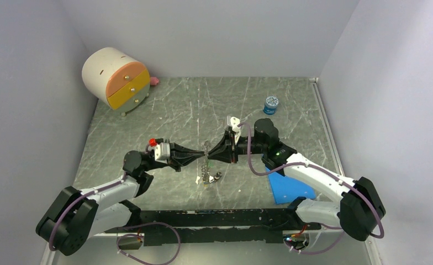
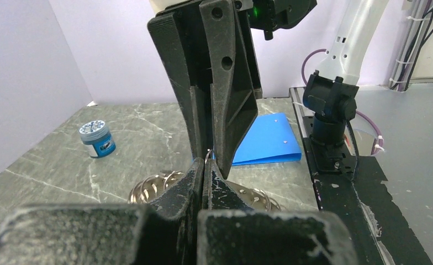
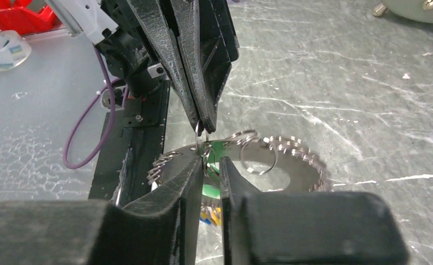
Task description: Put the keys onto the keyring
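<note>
The keyring [image 3: 297,150], a large silvery hoop with a jagged edge, hangs in the air from my left gripper; it also shows in the top view [image 1: 210,178] and the left wrist view [image 2: 151,186]. Keys hang with it: a green head [image 3: 211,191] and yellow and blue ones [image 3: 211,216]. My left gripper [image 2: 205,164] is shut on a small wire ring [image 3: 199,130] a little above the hoop. My right gripper [image 3: 209,164] faces it tip to tip, its jaws a narrow gap apart and opening at the same small ring. In the top view the two tips meet [image 1: 206,156].
A small blue jar [image 1: 270,104] stands at the back right. A blue folder [image 1: 289,187] lies by the right arm's base. A round white drawer box [image 1: 116,78] sits at the back left. Walls close in on the left, back and right.
</note>
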Motion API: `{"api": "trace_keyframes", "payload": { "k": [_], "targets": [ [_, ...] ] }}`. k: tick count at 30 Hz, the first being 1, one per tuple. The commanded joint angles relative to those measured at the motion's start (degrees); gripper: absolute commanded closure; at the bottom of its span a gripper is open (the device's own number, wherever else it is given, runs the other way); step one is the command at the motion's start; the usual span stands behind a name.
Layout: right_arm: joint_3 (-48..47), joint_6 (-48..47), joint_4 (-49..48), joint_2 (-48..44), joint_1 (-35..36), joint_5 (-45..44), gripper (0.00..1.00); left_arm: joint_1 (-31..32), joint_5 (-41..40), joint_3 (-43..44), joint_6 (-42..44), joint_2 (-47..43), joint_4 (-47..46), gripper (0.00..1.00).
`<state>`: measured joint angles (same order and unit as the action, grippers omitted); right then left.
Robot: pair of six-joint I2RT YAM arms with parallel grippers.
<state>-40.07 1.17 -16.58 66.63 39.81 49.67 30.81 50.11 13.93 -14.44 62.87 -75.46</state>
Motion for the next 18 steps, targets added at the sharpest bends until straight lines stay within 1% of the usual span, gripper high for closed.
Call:
{"api": "trace_keyframes", "payload": {
  "k": [1, 2, 4, 8, 10, 12, 14, 15, 18],
  "targets": [
    [-0.27, 1.87, -5.39, -1.33, 0.25, -0.85, 0.72, -0.19, 0.21, 1.89, -0.71, -0.1, -3.76, 0.97],
    [-0.21, 2.23, -6.03, -1.33, 0.26, -0.73, 0.67, -0.17, 0.24, 1.82, -0.73, -0.18, -3.81, 0.97],
    [-0.18, 2.95, -7.17, -1.26, 0.22, -0.21, 0.64, -0.14, 0.2, 1.76, -0.78, -0.29, -3.73, 0.97],
    [-0.5, 3.78, -8.36, -0.82, 0.42, 0.91, 0.64, -0.14, 0.05, 1.63, -0.78, -0.47, -3.62, 0.97],
    [-0.63, 4.21, -8.96, -0.51, 0.7, 1.13, 0.71, -0.19, 0.0, 1.62, -0.89, -0.47, -3.8, 0.97],
    [-0.53, 4.66, -9.77, -0.23, 1.08, 1.14, 0.82, -0.15, 0.0, 1.56, -1.03, -0.34, -4.02, 0.97],
    [-0.57, 4.7, -10.04, -0.04, 1.42, 0.91, 0.96, -0.15, -0.05, 1.53, -1.12, -0.25, -4.24, 0.97],
    [-0.67, 4.64, -9.86, -0.01, 1.55, 0.83, 1.0, -0.2, -0.05, 1.53, -1.21, -0.21, -4.3, 0.97],
    [-1.06, 3.45, -7.84, -0.26, 1.52, 0.06, 1.0, -0.16, -0.25, 1.32, -1.19, -0.5, -3.78, 0.97]
  ]
}}
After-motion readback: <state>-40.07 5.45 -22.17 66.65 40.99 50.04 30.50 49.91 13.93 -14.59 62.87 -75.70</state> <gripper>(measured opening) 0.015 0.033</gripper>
